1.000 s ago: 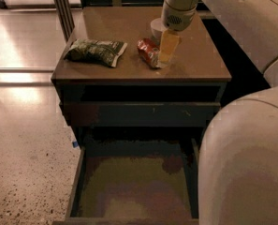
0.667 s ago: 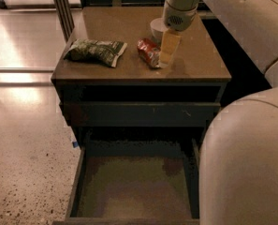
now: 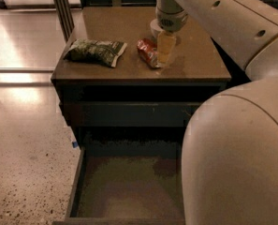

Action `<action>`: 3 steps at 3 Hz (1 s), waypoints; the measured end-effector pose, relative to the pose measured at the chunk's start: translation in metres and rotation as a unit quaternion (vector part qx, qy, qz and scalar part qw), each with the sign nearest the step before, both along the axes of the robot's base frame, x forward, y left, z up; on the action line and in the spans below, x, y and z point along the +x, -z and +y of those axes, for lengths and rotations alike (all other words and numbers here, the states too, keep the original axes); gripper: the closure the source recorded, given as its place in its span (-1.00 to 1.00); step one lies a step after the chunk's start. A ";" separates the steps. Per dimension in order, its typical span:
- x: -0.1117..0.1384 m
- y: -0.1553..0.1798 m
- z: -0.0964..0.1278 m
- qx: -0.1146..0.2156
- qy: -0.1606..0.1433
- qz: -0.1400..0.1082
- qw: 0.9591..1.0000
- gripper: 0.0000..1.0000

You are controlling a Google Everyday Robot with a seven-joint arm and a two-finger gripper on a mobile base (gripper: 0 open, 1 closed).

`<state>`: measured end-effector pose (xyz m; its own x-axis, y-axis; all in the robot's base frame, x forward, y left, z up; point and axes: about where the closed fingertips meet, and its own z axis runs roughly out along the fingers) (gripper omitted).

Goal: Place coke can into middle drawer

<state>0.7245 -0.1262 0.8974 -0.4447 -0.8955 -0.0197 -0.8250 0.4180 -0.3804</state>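
**Arm**: white, the largest item, being shown across the upper right of the frame, with the robot's bulky body filling the lower right. The step in hand is being judged as the grasp of the coke can. It is being done well if the can is being taken squarely across its middle, then being lifted clear of the tabletop before any carry toward the drawer, with the bowl behind being avoided. The arm is being held reaching in from the upper right, its wrist being pointed down at a tilt.

**Middle drawer**: being shown pulled open at the bottom centre, olive-brown floor, dark walls; the can is not yet being held in it.

**Tabletop**: brown, at upper centre, carrying the smaller items.

**Snack bag**: green, being left lying at the tabletop's left, apart from the can.

**Gripper**: being held low at the can's right end; whether it is apart or clamped on the can cannot be told.

**Coke can**: red, lying on its side on the tabletop, upper centre.

**Bowl**: white, being partly hidden behind the wrist.
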 end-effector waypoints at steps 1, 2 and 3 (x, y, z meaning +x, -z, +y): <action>0.005 0.010 0.003 0.055 0.007 0.012 0.998 -1.00; 0.010 0.006 0.020 0.115 0.000 0.015 0.993 -1.00; 0.010 0.006 0.020 0.115 0.000 0.015 0.993 -1.00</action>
<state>0.7345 -0.1062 0.8913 -0.4487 -0.8686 -0.2103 -0.8342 0.4915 -0.2500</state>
